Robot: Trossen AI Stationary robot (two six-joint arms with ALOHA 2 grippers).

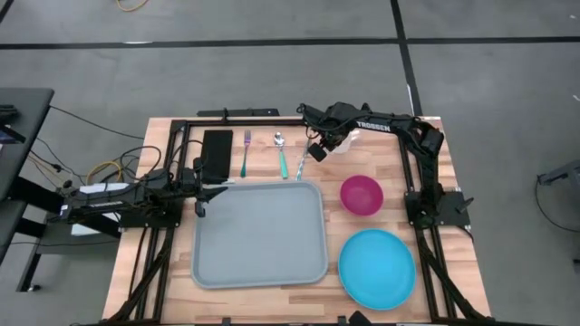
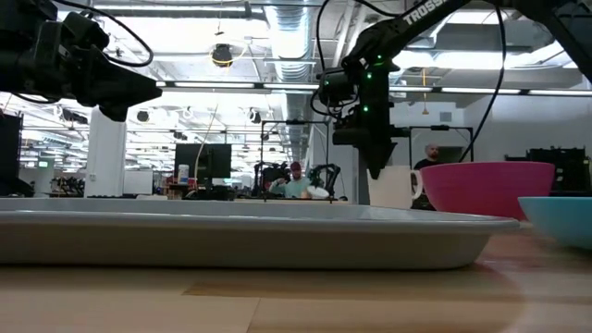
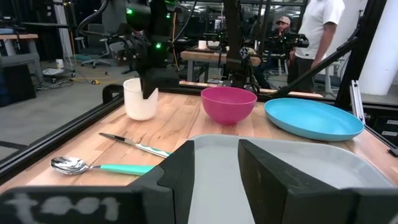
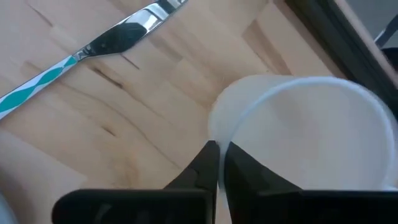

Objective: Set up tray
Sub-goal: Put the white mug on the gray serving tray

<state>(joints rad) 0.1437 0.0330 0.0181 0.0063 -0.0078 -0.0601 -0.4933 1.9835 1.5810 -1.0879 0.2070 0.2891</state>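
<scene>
Tray laid flat at worktop centre. Left gripper poised over its 10 o'clock corner, jaws parted, holding nothing. Right gripper well beyond at 1 o'clock, jaws clenched on white cup rim.

Quick count of what's on the wooden desk: one big light grey-blue plastic tray, one round blue plate, one pink bowl, one white cup, and one small black rectangular napkin. Cutlery is three pieces, all teal-handled: one fork, one spoon, one knife. Two dark robot arms, each with one pincer.
</scene>
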